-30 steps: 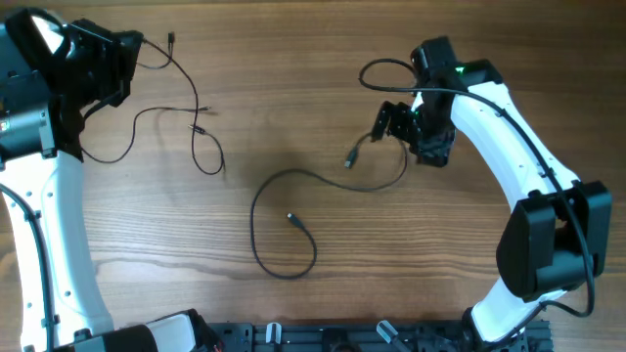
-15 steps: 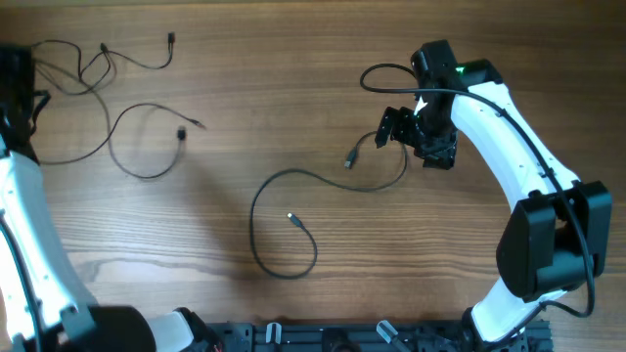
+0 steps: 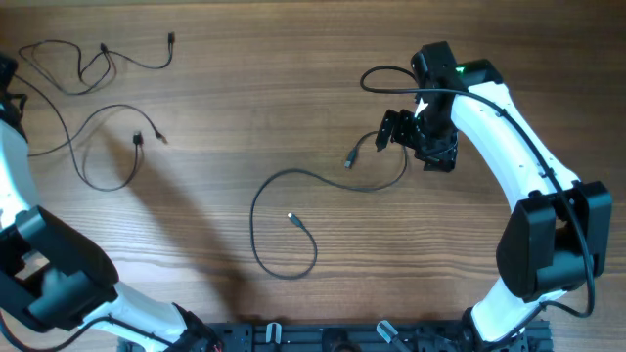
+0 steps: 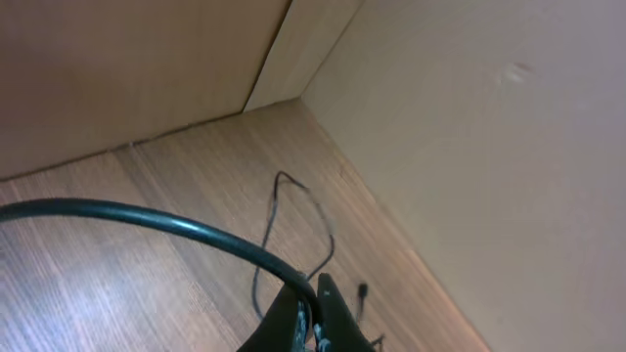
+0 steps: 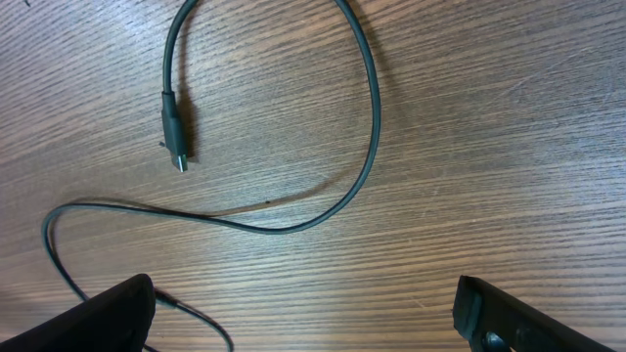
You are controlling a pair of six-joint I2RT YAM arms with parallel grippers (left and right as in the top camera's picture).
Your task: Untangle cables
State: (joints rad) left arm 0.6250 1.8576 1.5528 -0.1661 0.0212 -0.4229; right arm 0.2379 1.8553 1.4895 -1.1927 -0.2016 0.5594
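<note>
Black, limp and featherlight, the cables (image 3: 253, 223) are sprawling over the counter (image 3: 293, 78). The left gripper (image 4: 311, 311) is clamping one cord (image 4: 147, 220), while the right gripper (image 3: 394, 127) is hanging spread. Plug ends (image 5: 174, 147) are looking the surest hold.

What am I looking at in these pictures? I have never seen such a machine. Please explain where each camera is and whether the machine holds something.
These are two robot arms at a wooden table. Each ends in a two-finger gripper. The wide picture comes from a camera above. In it the right arm is the white one on the right side, and the left arm shows only at the left edge. The other two pictures come from small cameras on the wrists.

Thin black cables lie on the table: a loose group at the upper left and one long cable in the middle.

The left gripper is shut. A dark cord appears to run into its fingers, so it probably holds that one. The right gripper is open above the long cable and holds nothing.
</note>
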